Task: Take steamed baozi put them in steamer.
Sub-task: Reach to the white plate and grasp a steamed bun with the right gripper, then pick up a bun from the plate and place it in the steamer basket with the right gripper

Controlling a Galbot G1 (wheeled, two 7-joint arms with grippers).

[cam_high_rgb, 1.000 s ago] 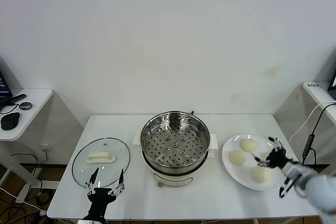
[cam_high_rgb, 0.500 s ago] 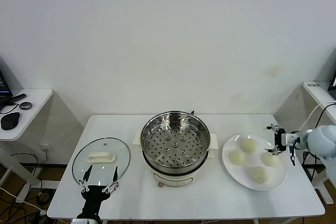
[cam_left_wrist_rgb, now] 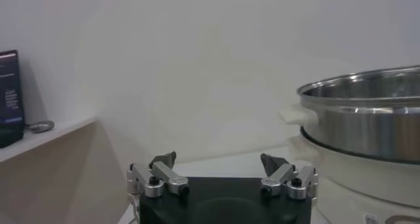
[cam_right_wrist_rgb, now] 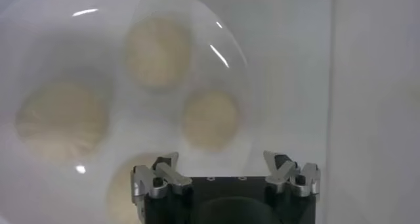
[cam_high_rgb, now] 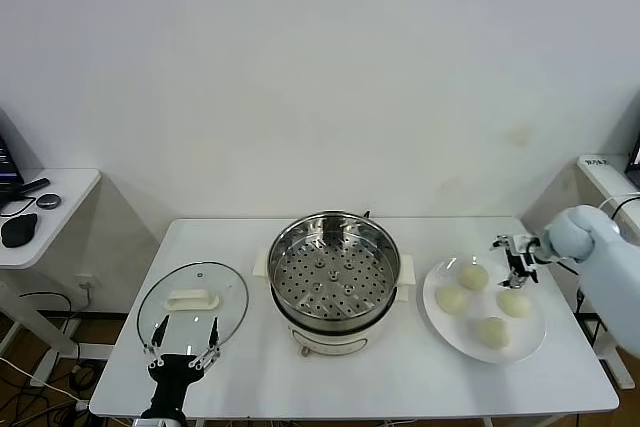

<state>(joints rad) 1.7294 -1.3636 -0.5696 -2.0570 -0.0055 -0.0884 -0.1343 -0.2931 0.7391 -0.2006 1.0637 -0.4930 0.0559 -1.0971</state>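
Head view showed the left gripper (cam_high_rgb: 181, 332) idle and spread beside the glass lid (cam_high_rgb: 192, 305), the steamer (cam_high_rgb: 334, 272) beyond it, and the right gripper (cam_high_rgb: 516, 258), jaws apart and empty, over the plate (cam_high_rgb: 437, 319). The right wrist view showed the four steamed baozi (cam_right_wrist_rgb: 210, 118) directly beneath; being crowded, a descending finger could likely nudge a neighbour.

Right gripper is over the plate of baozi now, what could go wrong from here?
The right gripper hangs open above the white plate, where four baozi lie close together; closing on one might nudge a neighbour or dent the soft dough. The plate sits near the table's right edge, so a sideways push could shift it. The carry to the steamer must clear its tall steel rim.
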